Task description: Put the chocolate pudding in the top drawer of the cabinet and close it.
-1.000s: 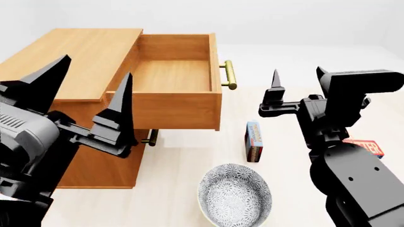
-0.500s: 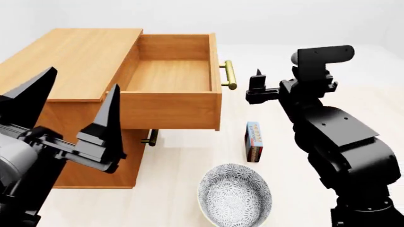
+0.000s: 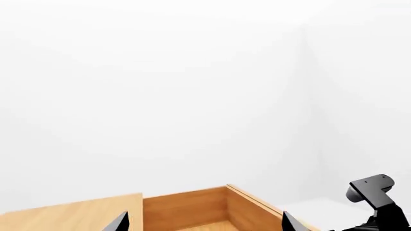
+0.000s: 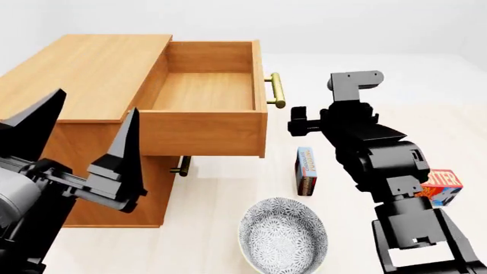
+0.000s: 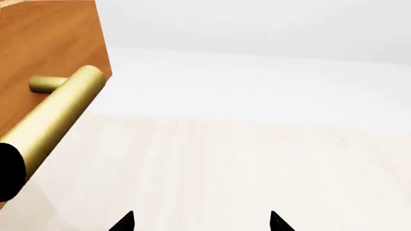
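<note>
the light-brown wooden top drawer [image 4: 207, 94] stands pulled out and empty. the small light-blue chocolate pudding carton [image 4: 306, 170] sits ungrasped on the bench below it. both pincers, left [image 4: 76, 151] and right [image 5: 201, 222], gape wide, holding nothing. loading and closing remain.

Matte black blocky arms, pointed black end effector fingers [image 4: 125, 151]

Chocolate pudding [image 4: 305, 170] on edge beside open top drawer [image 4: 205, 103]
</note>
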Available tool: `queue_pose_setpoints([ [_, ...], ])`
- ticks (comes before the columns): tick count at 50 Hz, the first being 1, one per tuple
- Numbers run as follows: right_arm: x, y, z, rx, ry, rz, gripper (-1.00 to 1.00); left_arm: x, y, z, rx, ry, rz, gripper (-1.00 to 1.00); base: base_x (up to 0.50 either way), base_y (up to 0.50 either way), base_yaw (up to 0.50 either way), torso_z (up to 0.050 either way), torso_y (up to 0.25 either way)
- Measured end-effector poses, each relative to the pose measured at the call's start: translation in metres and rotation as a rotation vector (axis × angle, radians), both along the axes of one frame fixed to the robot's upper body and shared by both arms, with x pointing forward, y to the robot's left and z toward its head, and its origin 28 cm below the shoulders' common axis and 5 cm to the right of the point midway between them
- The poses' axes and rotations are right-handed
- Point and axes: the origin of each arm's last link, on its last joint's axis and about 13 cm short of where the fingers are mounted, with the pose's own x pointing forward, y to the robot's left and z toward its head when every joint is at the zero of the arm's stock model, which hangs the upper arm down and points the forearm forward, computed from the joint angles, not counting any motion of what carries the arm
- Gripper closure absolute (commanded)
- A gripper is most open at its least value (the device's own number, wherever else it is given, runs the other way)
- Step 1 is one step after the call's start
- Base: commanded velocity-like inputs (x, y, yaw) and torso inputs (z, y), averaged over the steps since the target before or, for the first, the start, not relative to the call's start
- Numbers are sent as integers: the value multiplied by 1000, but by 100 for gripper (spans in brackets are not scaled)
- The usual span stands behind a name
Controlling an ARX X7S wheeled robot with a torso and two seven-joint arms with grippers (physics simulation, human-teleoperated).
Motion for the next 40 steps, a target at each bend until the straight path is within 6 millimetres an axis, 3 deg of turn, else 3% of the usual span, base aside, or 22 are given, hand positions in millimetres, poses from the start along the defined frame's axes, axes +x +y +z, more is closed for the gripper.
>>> queue_pose_setpoints([
  [20, 20, 2, -25, -29, 79, 24, -100, 0, 2, -4, -4, 13, 4, -100, 0, 0, 0, 0, 0],
  [40, 17, 2, -53, -27, 119, 13, -100, 0, 2, -8, -2, 17, 9, -100, 0, 0, 0, 0, 0],
])
